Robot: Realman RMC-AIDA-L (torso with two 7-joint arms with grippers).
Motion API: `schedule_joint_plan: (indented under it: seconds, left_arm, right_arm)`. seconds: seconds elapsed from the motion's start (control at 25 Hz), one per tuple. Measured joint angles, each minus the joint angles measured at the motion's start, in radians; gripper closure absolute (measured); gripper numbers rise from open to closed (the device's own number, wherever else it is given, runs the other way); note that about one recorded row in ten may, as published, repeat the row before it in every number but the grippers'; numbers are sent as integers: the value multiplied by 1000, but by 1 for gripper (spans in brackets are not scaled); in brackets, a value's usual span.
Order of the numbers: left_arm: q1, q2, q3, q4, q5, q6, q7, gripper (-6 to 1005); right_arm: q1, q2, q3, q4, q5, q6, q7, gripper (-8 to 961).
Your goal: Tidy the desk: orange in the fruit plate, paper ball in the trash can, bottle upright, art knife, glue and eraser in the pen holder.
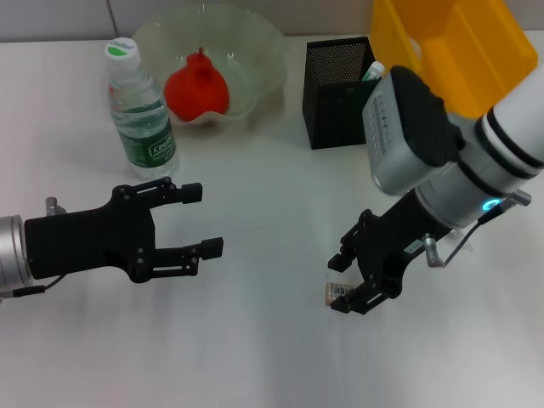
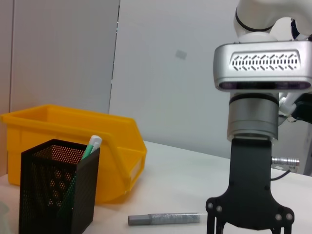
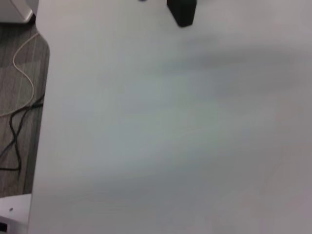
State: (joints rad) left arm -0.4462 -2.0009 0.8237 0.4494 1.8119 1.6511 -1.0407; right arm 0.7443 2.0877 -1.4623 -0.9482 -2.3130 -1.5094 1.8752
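Observation:
In the head view my right gripper is low over the desk, open, with the tiny beige eraser lying between its fingers. My left gripper hovers open and empty at the left. The bottle stands upright beside the fruit plate, and the orange rests in that plate. A green-and-white stick pokes out of the black mesh pen holder. A slim grey stick, perhaps the art knife, lies on the desk near the pen holder. The paper ball is out of view.
The yellow trash can stands at the back right, partly behind my right arm, and shows behind the pen holder as the trash can in the left wrist view. The desk's edge, with floor cables beyond it, shows in the right wrist view.

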Motion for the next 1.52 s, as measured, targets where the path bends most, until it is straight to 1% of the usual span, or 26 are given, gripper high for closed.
schedule_joint_plan:
  seconds: [0.16,0.28,0.72,0.96,1.04,1.16,1.36,1.44,1.52]
  left_arm:
    - [1,0,0,0,0,-8,1,161]
    - [0,1,0,0,0,-13,1,161]
    - [-2,4,0,0,1,-23,-5,161]
    - [-2,3,0,2,1,-24,-7,161]
    - [-2,3,0,2,1,-24,-8,161]
    - [-2,3,0,2,1,-24,-8,161]
    - [-2,3,0,2,1,-20,-8,161]
    - [-2,4,0,2,1,-19,-7,161]
    - [-2,4,0,2,1,-19,-6,161]
  right_arm:
    - [-8,0,-50,1,10,34,0,365]
    - [-11,0,-58,1,12,41,-1,365]
    - [-20,0,-96,2,14,90,-1,492]
    - [-20,0,-106,5,14,102,-1,488]
    - [-20,0,-107,8,14,106,0,532]
    - [-20,0,-104,8,14,106,6,599]
    - [-20,-3,-86,-1,45,95,22,682]
    - [-20,-6,-57,-18,54,76,38,688]
    - [-20,-7,-2,-49,53,37,55,691]
